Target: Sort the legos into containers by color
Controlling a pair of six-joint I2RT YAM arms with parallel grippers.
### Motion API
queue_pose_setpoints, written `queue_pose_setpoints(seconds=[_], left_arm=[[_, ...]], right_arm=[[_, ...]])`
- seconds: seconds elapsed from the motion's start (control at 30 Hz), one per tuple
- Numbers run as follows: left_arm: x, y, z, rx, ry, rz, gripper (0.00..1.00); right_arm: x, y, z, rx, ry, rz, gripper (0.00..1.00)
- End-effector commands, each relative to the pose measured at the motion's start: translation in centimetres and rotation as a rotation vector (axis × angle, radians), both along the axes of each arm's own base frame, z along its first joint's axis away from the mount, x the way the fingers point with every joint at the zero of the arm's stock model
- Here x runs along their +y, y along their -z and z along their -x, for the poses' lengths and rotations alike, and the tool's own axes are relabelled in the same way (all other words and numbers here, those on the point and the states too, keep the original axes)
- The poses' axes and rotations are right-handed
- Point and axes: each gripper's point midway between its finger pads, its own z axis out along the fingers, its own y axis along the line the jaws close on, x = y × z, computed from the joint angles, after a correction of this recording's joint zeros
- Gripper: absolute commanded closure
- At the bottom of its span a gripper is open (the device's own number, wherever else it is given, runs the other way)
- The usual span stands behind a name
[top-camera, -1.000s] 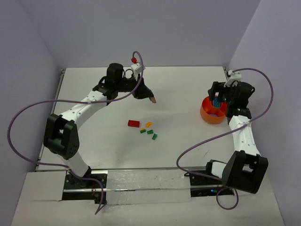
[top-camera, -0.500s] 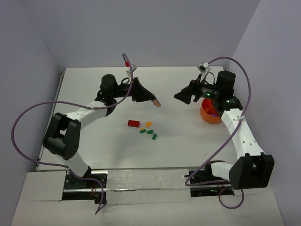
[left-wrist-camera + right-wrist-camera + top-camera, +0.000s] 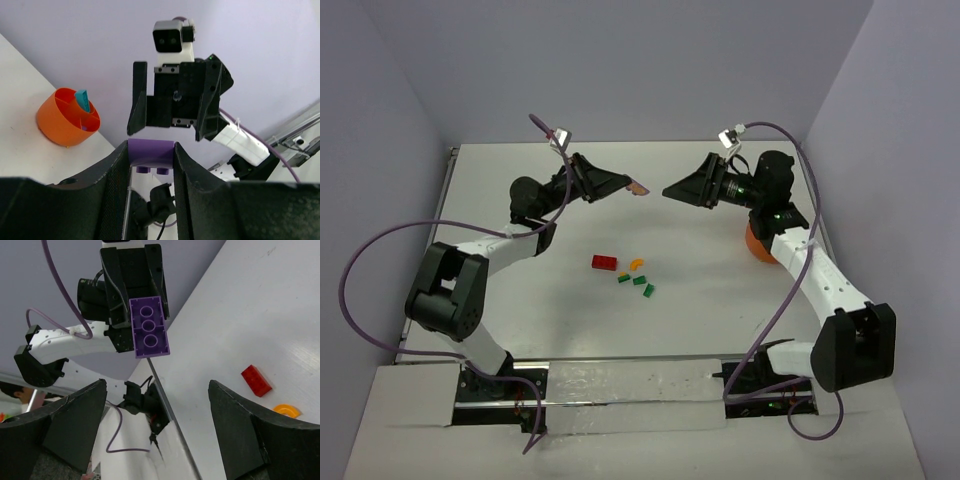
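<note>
Left gripper (image 3: 636, 188) pinched purple brick (image 3: 148, 326), aloft at upper centre of frame, facing right gripper (image 3: 670, 190), jaws wide, empty. Brick likely light, rigid, slick; exposed far end looked best hold. Orange bowl (image 3: 56, 125) sat near right bench (image 3: 720, 300) edge; other legos (image 3: 630, 272) lower mid-frame; open room around both grippers.

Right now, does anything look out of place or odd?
The teal brick stands on end in the orange bowl, poking above the rim instead of lying flat. Also, the left gripper holds a purple brick in mid-air, facing the open right gripper.
</note>
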Motion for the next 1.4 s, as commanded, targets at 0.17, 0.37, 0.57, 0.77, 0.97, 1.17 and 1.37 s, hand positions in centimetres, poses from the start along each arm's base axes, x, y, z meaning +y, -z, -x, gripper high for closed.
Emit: queue_pose_setpoints(seconds=[0.17, 0.37, 0.57, 0.77, 0.97, 1.17, 1.37], left_arm=[[1.0, -3.1, -0.3, 0.001, -0.043, 0.099, 1.00], [1.1, -3.0, -0.5, 0.025, -0.043, 0.109, 1.00], [1.1, -2.6, -0.7, 0.054, -0.045, 0.113, 1.00], [1.0, -2.6, -0.7, 0.056, -0.044, 0.113, 1.00], [1.0, -2.2, -0.9, 0.065, -0.046, 0.105, 1.00], [0.9, -2.1, -0.9, 0.060, -0.044, 0.093, 1.00], [0.6, -1.2, -1.2, 0.075, -0.040, 0.034, 0.60]], right_arm=[[2.3, -1.9, -1.8, 0.018, 0.042, -0.060, 0.14], [4.0, -2.6, -2.1, 0.012, 0.010, -0.082, 0.18], [5.4, -3.8, -1.8, 0.001, -0.040, -0.117, 0.23], [6.2, -3.8, -1.5, -0.006, -0.072, -0.119, 0.35], [6.8, -3.8, -1.2, -0.002, -0.095, -0.114, 0.43], [7.0, -3.7, -1.5, -0.001, -0.093, -0.110, 0.60], [6.3, -3.7, -1.6, -0.012, -0.091, -0.070, 0.99]])
